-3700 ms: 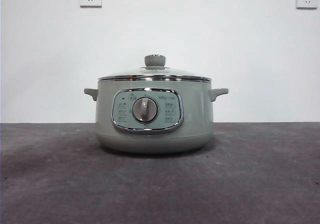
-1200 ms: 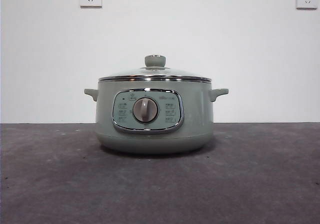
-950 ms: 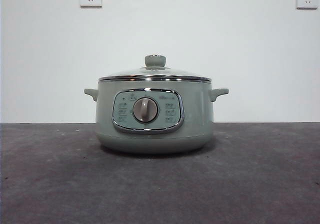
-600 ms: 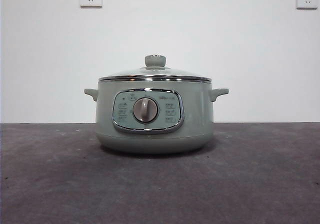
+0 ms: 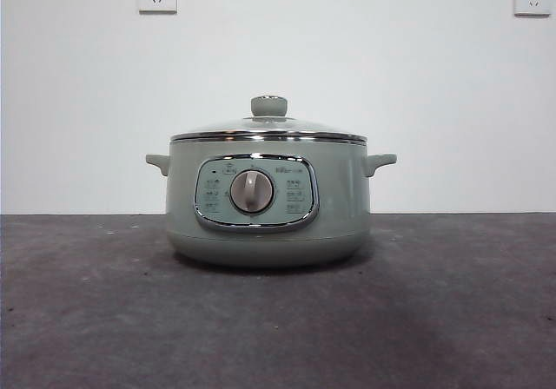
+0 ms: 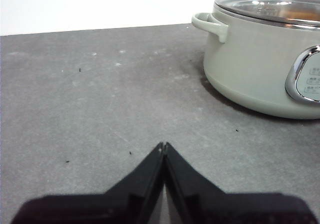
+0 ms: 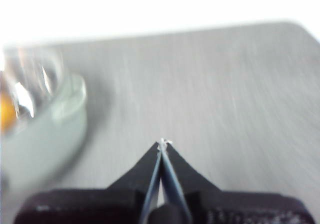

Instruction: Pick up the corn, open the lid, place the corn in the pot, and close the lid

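2 black grippers are over the gray table (image 5: pixel 452 319), 1 on each side of the pot (image 5: pixel 347 207). No arm shows in the front view.

On the left is the left gripper (image 6: pixel 163 145). Its jaws are pressed together with nothing between them. It points across the table, and the pot lies ahead of it and off to the right, with the left handle (image 6: pixel 210 26) on the side closest to it. Bare table lies between the 2.

In the middle stands the pot, with its dial facing the near side. The lid (image 5: pixel 269 130) sits flat on the rim, so the pot is closed, and the green knob (image 5: pixel 269 105) stands on top.

A small orange patch shows through the glass. I think it is the corn (image 7: pixel 6 111), lying inside the pot under the lid. It is too blurry to tell which way its long side points.

On the right is the right gripper (image 7: pixel 163 143). Its jaws are pressed together too and hold nothing. The pot lies ahead of it and off to the left. This view is blurry.

To me the job looks done. I cannot tell which arm is nearer to the knob.
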Controlling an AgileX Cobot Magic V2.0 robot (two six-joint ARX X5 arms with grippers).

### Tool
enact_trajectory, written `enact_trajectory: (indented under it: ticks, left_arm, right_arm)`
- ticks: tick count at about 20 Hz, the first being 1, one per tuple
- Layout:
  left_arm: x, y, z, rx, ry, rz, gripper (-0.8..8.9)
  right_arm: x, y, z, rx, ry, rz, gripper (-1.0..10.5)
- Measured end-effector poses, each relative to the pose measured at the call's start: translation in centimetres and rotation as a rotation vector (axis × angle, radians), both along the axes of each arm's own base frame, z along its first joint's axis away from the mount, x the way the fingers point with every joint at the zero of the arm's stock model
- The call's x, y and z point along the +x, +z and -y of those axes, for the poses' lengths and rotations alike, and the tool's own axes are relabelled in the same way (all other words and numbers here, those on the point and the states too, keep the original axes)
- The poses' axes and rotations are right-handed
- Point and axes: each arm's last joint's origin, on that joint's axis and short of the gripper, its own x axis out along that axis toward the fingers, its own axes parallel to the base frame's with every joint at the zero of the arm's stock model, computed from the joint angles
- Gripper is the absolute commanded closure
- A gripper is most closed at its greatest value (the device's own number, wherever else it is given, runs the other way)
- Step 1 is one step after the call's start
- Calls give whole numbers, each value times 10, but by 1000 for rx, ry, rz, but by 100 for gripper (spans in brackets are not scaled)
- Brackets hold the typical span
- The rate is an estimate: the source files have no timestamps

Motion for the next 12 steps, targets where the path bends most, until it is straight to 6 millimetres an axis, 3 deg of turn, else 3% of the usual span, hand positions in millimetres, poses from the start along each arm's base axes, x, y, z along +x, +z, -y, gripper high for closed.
enact_trajectory:
  ticks: [2,5,9,12]
  left_arm:
    - [0,0,0,0,0,-2,816]
    - [0,0,0,0,0,-2,816]
    - [0,0,0,0,0,-2,816]
    - [0,0,0,0,0,-2,816]
  right_arm:
    - [-1,-38,9,46,-21,123,946]
    - [-9,-94,21,50,-78,106,946]
    - [-12,-127,26,63,-73,80,946]
    - [-14,-137,27,68,-62,76,946]
